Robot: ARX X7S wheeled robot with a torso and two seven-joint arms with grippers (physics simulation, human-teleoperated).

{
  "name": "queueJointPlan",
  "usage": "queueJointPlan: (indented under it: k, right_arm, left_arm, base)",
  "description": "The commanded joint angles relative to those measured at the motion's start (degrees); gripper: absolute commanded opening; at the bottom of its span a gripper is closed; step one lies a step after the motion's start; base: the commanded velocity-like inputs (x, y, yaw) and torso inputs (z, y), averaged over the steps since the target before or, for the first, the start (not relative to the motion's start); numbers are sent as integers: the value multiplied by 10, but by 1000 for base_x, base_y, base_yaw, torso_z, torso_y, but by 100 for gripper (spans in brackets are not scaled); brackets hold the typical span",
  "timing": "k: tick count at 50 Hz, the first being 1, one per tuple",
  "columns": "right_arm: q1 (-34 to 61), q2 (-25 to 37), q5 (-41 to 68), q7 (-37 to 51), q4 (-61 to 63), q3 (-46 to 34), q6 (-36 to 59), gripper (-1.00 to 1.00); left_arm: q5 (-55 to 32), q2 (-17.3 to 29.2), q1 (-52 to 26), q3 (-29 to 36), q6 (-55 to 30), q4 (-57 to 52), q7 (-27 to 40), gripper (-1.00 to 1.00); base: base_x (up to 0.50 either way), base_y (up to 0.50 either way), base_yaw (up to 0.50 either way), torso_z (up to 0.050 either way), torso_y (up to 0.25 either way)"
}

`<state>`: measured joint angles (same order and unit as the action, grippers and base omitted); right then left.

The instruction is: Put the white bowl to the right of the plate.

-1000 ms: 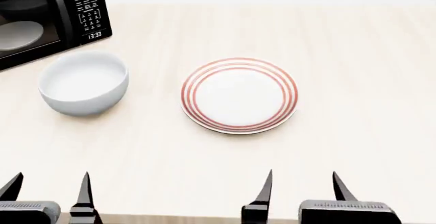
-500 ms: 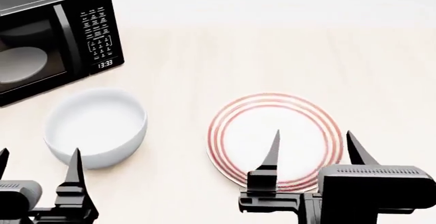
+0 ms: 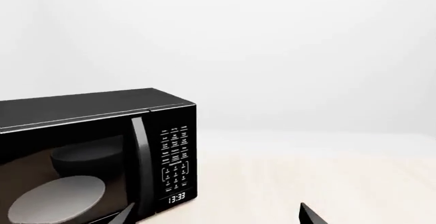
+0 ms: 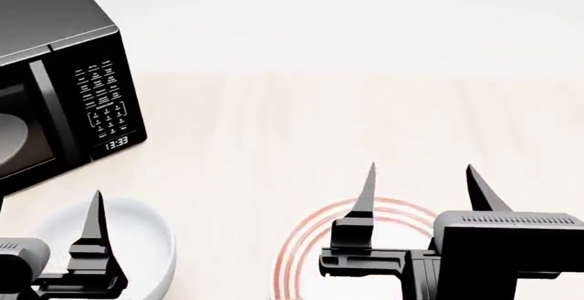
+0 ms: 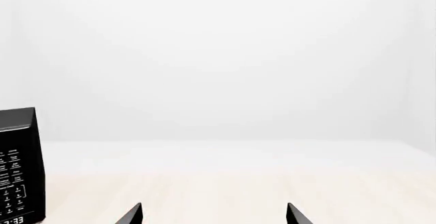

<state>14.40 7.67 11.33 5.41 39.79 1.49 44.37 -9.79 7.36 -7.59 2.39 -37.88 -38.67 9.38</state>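
Nearest the head camera, both grippers hover over the pale wood tabletop [image 4: 273,122], jaws apart and holding nothing. Left gripper [image 4: 46,208] hangs above the white bowl [image 4: 146,245], which sits at the lower left, partly hidden by the gripper body. Right gripper [image 4: 422,177] hangs over the plate [image 4: 306,245]; its red-ringed left and far edges show, with part of its white middle. Bowl lies left of plate, apart from it. Farther back on the left stands a black microwave [image 4: 64,74], clock reading 13:33, pale dish [image 3: 58,201] behind its door.
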Motion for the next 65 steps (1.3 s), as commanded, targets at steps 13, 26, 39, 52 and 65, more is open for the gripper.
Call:
queueJointPlan:
  k: [13, 26, 39, 52, 65]
  right_arm:
    - [4, 11, -6, 24, 1, -11, -2, 100]
    - [40, 6, -27, 117, 110, -38, 182, 100]
    - [134, -2, 22, 79, 149, -117, 330, 100]
    - [261, -74, 236, 224, 79, -96, 456, 100]
    - [382, -72, 616, 591, -151, -93, 415, 100]
  left_arm:
    - [-12, 12, 1, 3, 9, 4, 10, 100]
    - [-17, 27, 23, -37, 44, 27, 20, 100]
    - [16, 45, 115, -85, 117, 29, 55, 100]
    - [-1, 47, 131, -123, 163, 69, 57, 100]
    - [4, 53, 141, -149, 172, 70, 77, 100]
  base:
    - [500, -91, 0, 0, 1]
    - [32, 0, 0, 0, 0]
    - [0, 0, 0, 0, 0]
    - [0, 0, 0, 0, 0]
    - [0, 0, 0, 0, 0]
